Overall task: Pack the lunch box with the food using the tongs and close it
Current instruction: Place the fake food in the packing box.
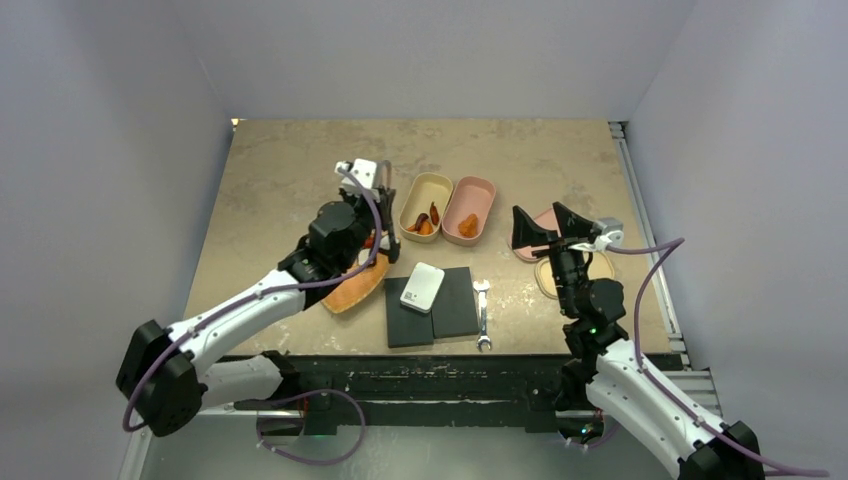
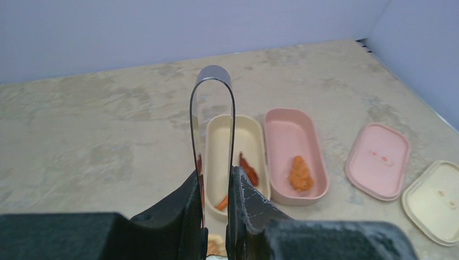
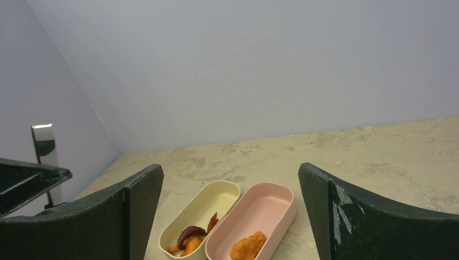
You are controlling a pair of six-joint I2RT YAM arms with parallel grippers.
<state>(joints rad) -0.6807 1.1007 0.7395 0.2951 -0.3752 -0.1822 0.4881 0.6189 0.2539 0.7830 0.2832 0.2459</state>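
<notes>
The slim tongs [image 2: 212, 76] stand between my left gripper's [image 2: 215, 176] fingers, bent end pointing away, and the gripper is shut on their two arms. In the top view that gripper [image 1: 375, 225] hangs just left of the cream lunch box [image 1: 425, 205], which holds red and orange food [image 1: 425, 222] and a purple curled piece [image 3: 190, 233]. The pink lunch box [image 1: 470, 210] beside it holds one orange breaded piece [image 2: 299, 173]. Right of both boxes my right gripper [image 1: 545, 228] is open and empty, over the pink lid [image 2: 379, 160] and cream lid [image 2: 435, 197].
An orange plate [image 1: 355, 290] lies under my left wrist with a red piece [image 1: 370, 240] at its edge. Two black pads [image 1: 455, 305] with a white block [image 1: 422, 287] on them sit near the front edge. Just right of them lies a silver wrench [image 1: 483, 315].
</notes>
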